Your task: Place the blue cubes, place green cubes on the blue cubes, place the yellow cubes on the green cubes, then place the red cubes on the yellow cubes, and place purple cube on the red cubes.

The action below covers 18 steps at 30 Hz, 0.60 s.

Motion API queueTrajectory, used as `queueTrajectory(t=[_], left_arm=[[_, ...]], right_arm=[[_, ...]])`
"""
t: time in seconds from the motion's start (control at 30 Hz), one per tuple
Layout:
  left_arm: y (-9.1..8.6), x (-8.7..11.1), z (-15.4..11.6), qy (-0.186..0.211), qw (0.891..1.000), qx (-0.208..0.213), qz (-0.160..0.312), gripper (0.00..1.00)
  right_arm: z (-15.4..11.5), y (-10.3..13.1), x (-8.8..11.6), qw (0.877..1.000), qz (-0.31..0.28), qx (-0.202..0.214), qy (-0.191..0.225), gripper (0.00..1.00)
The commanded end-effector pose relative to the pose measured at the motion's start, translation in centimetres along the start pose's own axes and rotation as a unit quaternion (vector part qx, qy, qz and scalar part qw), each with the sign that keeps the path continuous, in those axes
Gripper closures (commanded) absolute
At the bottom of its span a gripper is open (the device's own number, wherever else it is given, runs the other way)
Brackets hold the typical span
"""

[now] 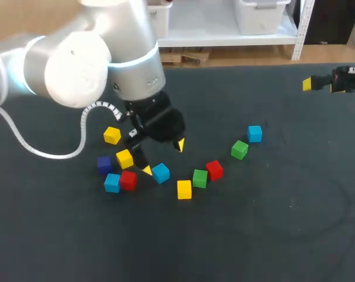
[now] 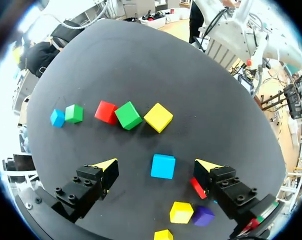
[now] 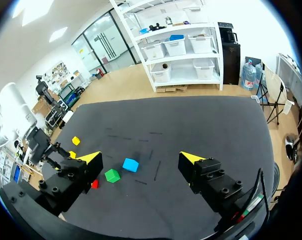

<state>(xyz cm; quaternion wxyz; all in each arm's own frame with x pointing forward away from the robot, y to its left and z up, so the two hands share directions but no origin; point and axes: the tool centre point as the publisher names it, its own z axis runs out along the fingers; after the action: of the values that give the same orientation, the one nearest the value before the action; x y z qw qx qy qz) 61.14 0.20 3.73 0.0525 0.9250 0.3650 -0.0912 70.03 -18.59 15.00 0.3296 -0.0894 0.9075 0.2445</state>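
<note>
My left gripper hangs open just above a blue cube. In the left wrist view that blue cube lies between the open fingers of my left gripper, touching neither. A red cube sits under one finger, with a yellow cube and the purple cube behind it. Ahead of the fingers lie a yellow cube, a green cube and a red cube. My right gripper is open and empty at the far right, high above the table.
More cubes lie on the dark table: blue and green to the right, yellow and blue to the left. A white cable loops from my left arm over the table's left side.
</note>
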Motion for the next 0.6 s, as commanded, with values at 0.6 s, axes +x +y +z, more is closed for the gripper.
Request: queueTrajectory(t=[0.6], left_arm=[[-0.7,1.0,2.2,-0.008,1.000,0.009,-0.012,0.00]], right_arm=[[0.0,0.0,0.0,1.000,0.000,0.001,0.000,0.00]])
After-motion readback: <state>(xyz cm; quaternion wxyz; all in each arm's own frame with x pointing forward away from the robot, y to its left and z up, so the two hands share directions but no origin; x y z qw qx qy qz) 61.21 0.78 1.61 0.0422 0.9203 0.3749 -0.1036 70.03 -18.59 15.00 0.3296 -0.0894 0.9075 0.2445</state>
